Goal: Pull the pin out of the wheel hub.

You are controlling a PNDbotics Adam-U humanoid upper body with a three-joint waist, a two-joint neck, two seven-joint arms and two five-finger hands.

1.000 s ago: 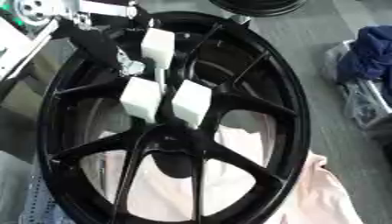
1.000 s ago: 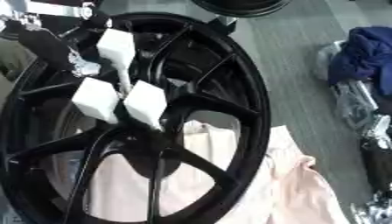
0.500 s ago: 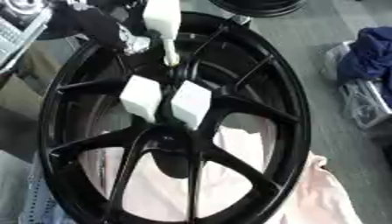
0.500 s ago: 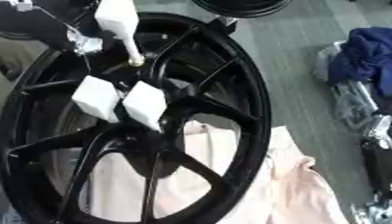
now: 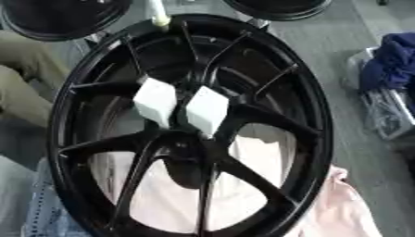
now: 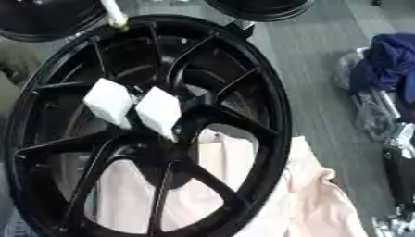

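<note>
Standing on hub: two white blocks (image 5: pixel 180 106) | wheel (image 5: pixel 312 139) black | hands unseen, finger state untellable

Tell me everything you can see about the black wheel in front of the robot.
The black wheel is a large glossy rim, metal by its look, with thin spokes that fork toward the rim. It fills most of the view, tilted a little. Two white blocks stand side by side at its hub. It rests on a pale pink cloth, which shows through the lower openings. A white pin with a yellowish tip shows above its upper rim.
</note>
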